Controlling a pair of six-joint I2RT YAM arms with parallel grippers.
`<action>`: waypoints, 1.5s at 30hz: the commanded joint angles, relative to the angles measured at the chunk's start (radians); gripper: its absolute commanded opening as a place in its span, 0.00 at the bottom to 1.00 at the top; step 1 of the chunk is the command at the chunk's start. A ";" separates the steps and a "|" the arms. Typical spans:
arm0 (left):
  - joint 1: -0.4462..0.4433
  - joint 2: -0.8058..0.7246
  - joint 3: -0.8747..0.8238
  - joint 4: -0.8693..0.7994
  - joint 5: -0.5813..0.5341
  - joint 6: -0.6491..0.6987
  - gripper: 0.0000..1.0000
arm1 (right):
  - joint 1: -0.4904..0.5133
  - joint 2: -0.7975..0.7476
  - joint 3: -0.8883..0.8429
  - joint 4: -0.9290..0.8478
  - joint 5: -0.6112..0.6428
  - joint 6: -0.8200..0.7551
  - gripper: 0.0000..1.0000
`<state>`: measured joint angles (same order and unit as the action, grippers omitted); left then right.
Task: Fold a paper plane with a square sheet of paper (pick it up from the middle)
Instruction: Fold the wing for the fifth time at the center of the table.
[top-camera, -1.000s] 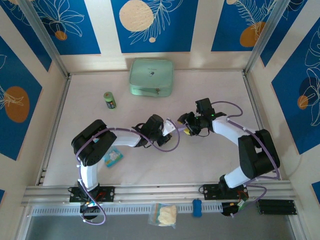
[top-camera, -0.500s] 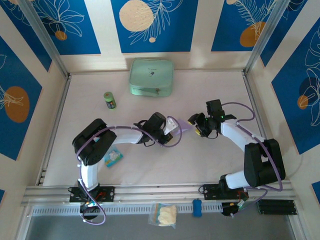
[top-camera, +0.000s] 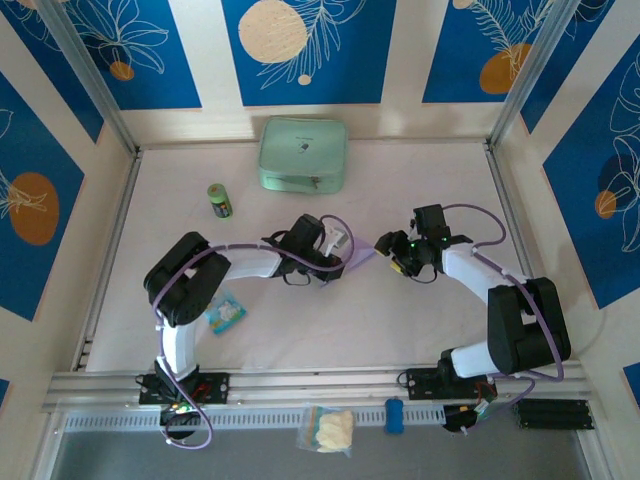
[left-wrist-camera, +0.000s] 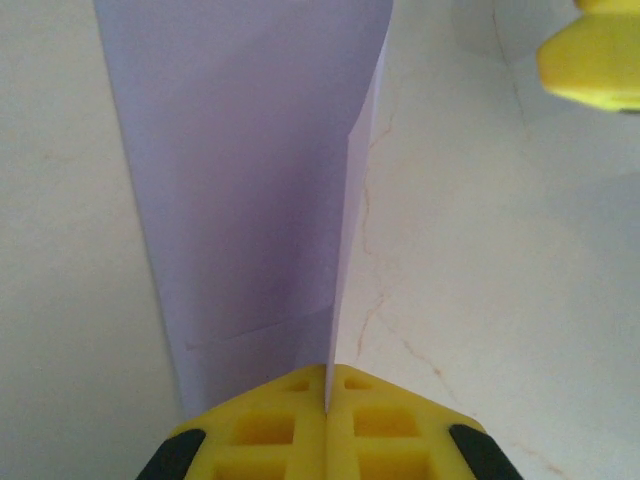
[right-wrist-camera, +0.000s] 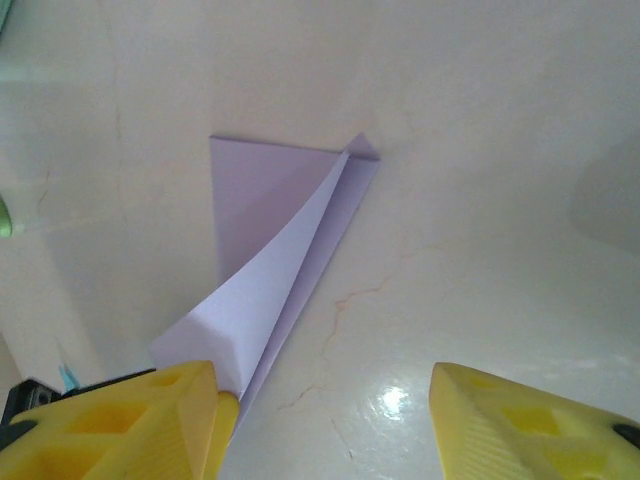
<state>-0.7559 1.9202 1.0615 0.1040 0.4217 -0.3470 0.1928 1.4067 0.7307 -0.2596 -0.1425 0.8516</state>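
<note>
The purple paper (top-camera: 364, 257) sits near the middle of the tabletop (top-camera: 430, 180), between the two arms, folded into a long narrow shape with a sharp crease down its length. The left tool (top-camera: 346, 262) is clamped on one end of it. In the left wrist view its yellow fingers (left-wrist-camera: 270, 425) press flat together with a thin raised layer of the paper (left-wrist-camera: 240, 170) caught in the seam, and the rest of the sheet stretches away from them along the surface.

The right tool (top-camera: 393, 252) hovers just beside the other end with its jaws spread apart, holding nothing. In its own view the left finger (right-wrist-camera: 130, 420) sits at the near corner of the paper (right-wrist-camera: 275, 245). I cannot tell if they touch. The right finger (right-wrist-camera: 530, 425) stands off over bare tabletop.

Farther back lie a mint-green pouch (top-camera: 303, 153) and a small green can (top-camera: 220, 200). A blue-and-white snack packet (top-camera: 226, 314) lies near the left arm's base.
</note>
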 joint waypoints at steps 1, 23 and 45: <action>0.009 0.014 -0.019 0.094 0.079 -0.175 0.00 | 0.003 0.021 -0.007 0.046 -0.069 -0.098 0.59; 0.045 0.078 -0.103 0.333 0.161 -0.557 0.00 | 0.103 0.171 0.066 0.033 -0.074 -0.250 0.59; 0.064 0.117 -0.138 0.390 0.178 -0.643 0.00 | 0.158 0.347 0.184 -0.020 -0.014 -0.230 0.57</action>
<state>-0.7021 2.0060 0.9413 0.4706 0.5766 -0.9718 0.3332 1.7012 0.8948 -0.2939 -0.1711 0.6216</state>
